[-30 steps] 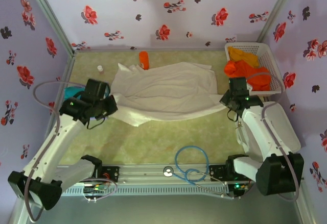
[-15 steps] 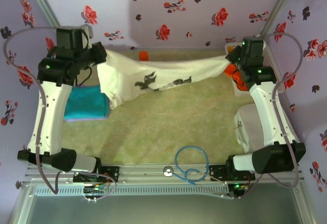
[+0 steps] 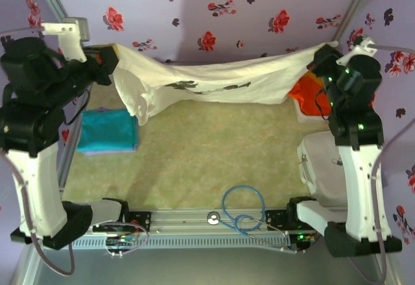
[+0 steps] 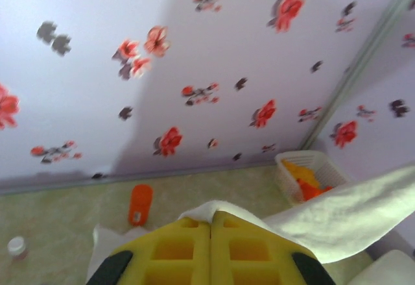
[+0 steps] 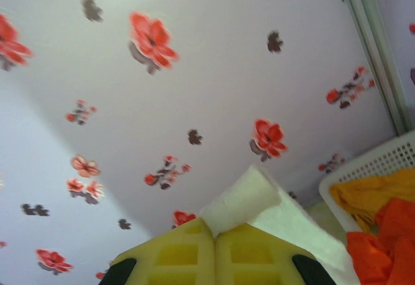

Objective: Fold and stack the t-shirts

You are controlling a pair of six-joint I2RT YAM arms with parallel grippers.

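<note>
A large white t-shirt [image 3: 214, 84] with a dark print hangs stretched in the air between both arms, high above the table. My left gripper [image 3: 115, 52] is shut on its left corner [image 4: 214, 208], the yellow fingers [image 4: 175, 246] pressed together. My right gripper [image 3: 321, 58] is shut on the right corner [image 5: 243, 200]. A teal t-shirt [image 3: 107, 131] lies folded flat at the table's left side. Orange t-shirts [image 3: 303, 92] sit heaped in the white basket [image 5: 369, 165] at the back right, partly hidden by the right arm.
A small orange bottle [image 4: 140, 204] and a small white-capped bottle [image 4: 16, 247] stand near the back wall. A blue-tubed stethoscope [image 3: 241, 208] lies at the near edge. A white bin [image 3: 321, 165] sits at the right side. The green mat [image 3: 214, 155] is bare in the middle.
Both arms lifted the white t-shirt off the table and raised it high, spreading it wide. The teal t-shirt came fully into view as the left arm rose.
</note>
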